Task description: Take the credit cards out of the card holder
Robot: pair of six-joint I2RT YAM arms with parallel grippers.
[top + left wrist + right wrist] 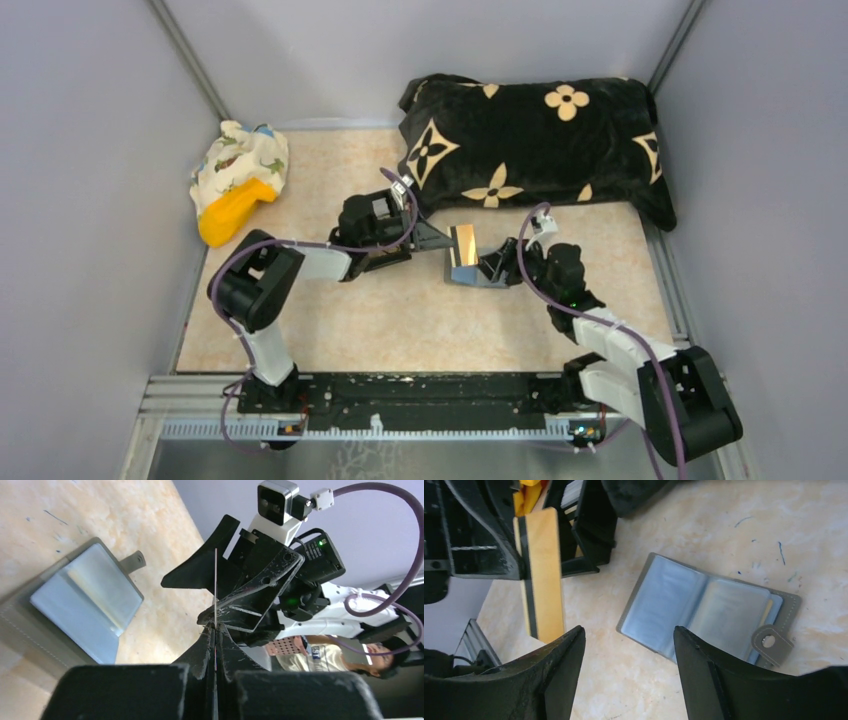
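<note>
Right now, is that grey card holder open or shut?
Open. The card holder lies flat on the table, both light-blue inner pages spread and its snap tab hanging free at one side.

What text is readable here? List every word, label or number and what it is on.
No legible text.
White print on the right arm's wrist housing: too small.
Print on the bystander's shirt: blurred.
The gold card and card holder: no writing.

Nothing legible appears. The gold card (544,575) shows a black stripe but no readable print. Marks on the pale shirt (327,659), at four o'clock in the left wrist view, are blurred. The black pillow (530,140) bears only tan flower emblems.
</note>
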